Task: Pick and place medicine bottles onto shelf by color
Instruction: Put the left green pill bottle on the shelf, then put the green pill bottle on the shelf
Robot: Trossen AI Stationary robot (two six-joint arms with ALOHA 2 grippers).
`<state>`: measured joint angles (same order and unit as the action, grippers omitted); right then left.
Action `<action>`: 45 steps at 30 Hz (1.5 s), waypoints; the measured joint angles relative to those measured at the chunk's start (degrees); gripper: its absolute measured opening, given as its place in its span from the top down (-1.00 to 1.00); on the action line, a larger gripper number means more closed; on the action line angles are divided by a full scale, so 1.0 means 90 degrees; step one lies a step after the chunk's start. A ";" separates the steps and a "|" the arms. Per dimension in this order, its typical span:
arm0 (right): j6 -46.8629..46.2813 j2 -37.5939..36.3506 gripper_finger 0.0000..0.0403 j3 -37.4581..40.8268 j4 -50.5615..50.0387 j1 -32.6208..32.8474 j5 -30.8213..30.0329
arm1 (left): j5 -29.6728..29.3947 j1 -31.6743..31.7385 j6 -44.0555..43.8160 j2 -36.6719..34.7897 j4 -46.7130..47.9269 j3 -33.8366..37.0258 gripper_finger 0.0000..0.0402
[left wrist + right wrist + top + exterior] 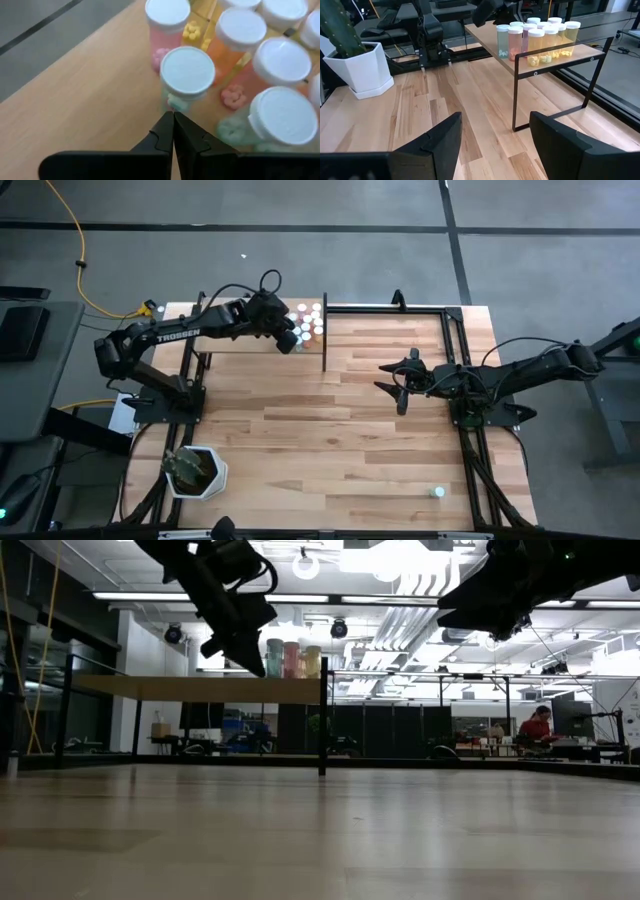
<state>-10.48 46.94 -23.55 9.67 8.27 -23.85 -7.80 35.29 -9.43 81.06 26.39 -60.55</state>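
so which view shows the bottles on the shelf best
The left wrist view: the medicine bottles fill it, white caps and coloured pills clear. The right wrist view shows the cluster side-on atop the shelf. The low view shows only three; the high view gives tiny dots.

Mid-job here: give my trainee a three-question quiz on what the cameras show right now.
1. True or false: the left end effector is shut with nothing between its fingers.
2. Where does the stray bottle stand? A) on the shelf B) on the table near the right front corner C) in the plant pot
3. Fill in: the grouped bottles stand on the ___.

Key: 1 true; 2 B; 3 shelf. The right end effector waits open over mid-table.
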 joint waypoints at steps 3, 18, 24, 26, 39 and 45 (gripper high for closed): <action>0.0007 -0.0002 -0.11 0.0000 0.0002 0.0000 0.0000 | 0.0113 0.0000 -0.0003 0.0000 -0.0163 0.0000 1.00; 0.0046 -0.0002 -0.11 0.0000 -0.0020 0.0000 0.0000 | -0.0167 -0.0009 0.0168 -0.0867 0.0500 0.0000 1.00; 0.0027 0.0000 -0.11 0.0000 -0.0038 0.0000 0.0002 | -0.0063 -0.0687 0.0122 -0.2176 -0.0177 0.0174 1.00; 0.0029 0.0000 -0.11 0.0000 -0.0049 0.0001 0.0000 | -0.0063 -0.1155 0.0079 -0.2650 -0.1053 0.0660 1.00; 0.0025 -0.0002 -0.11 0.0000 0.0197 0.0000 0.0417 | 0.0032 -0.3222 0.0426 -0.3796 -0.6428 0.4345 1.00; 0.0209 0.0091 -0.11 0.0000 0.0831 0.0005 0.1423 | 0.0162 -0.3515 0.0840 -0.3789 -0.6592 0.4357 1.00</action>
<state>-8.60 47.75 -23.55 17.15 8.32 -11.04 -6.34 3.65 -1.88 46.95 -32.93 -21.34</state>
